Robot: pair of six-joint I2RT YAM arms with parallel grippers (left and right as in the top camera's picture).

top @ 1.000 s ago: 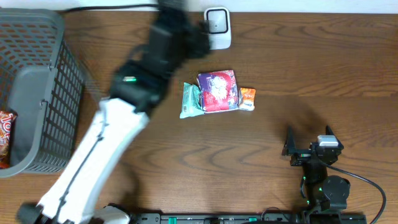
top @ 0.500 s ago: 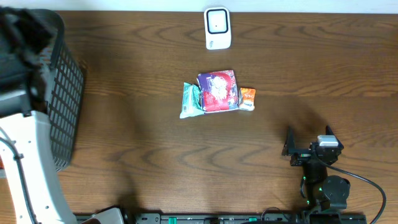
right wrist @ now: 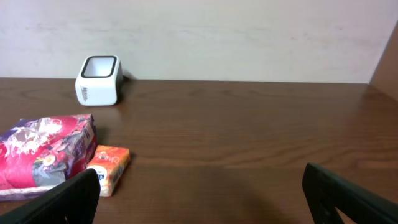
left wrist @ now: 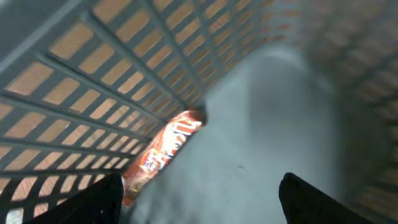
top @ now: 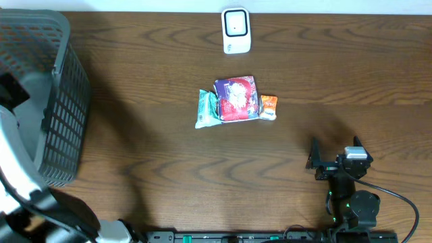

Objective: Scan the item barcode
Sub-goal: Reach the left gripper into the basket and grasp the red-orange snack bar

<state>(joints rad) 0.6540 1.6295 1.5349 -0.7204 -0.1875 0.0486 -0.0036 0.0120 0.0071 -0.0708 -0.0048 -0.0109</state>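
Far left of scanner [top: 236, 30]: left gripper [left wrist: 200, 183] is pointing into grey basket [top: 64, 101], jaws spread, empty; orange snack packet [left wrist: 163, 152] is lying against the mesh. Just near-side of scanner: packet pile [top: 235, 100] is sitting. Near-right: right gripper [right wrist: 199, 180] is resting wide open, empty.

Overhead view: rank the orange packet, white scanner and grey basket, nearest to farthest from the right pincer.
From the right pincer:
1. Small orange packet, table centre.
2. White boxy plastic scanner, far edge.
3. Grey plastic mesh basket, far left.
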